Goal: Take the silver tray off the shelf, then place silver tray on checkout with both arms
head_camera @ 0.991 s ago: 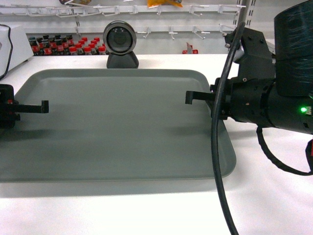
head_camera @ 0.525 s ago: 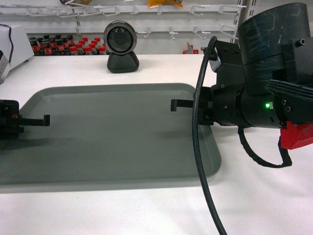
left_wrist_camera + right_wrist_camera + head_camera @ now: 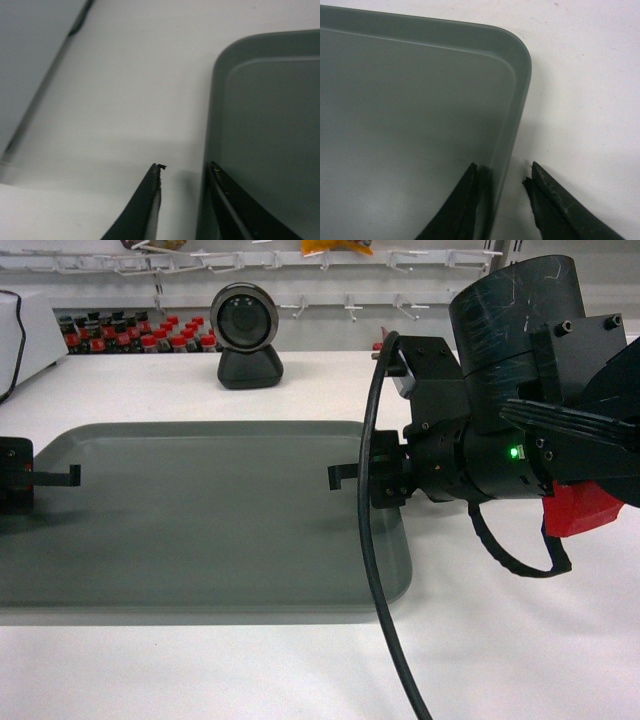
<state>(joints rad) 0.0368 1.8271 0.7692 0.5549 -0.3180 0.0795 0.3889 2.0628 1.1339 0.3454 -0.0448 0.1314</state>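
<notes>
The silver tray point(image 3: 200, 510) lies flat on the white checkout point(image 3: 500, 640). At its left rim is my left gripper point(image 3: 70, 478), at its right rim my right gripper point(image 3: 340, 478). In the left wrist view the left gripper point(image 3: 186, 169) straddles the tray point(image 3: 270, 125) rim. One finger is over the tray and one is outside, with white table showing in the gap. The right gripper point(image 3: 501, 172) straddles the right rim of the tray point(image 3: 410, 110) near its far corner in the same way. Both look open. The shelf is in view.
A round black camera point(image 3: 245, 325) stands on the checkout just behind the tray. A white box point(image 3: 25, 330) sits at the far left. Shelves with red-capped bottles point(image 3: 130, 335) and empty hooks fill the background. A thick black cable point(image 3: 375, 570) hangs across the tray's right end.
The tray has sunk in the view and shifted left together with both grippers. The right arm has swung further into the picture.
</notes>
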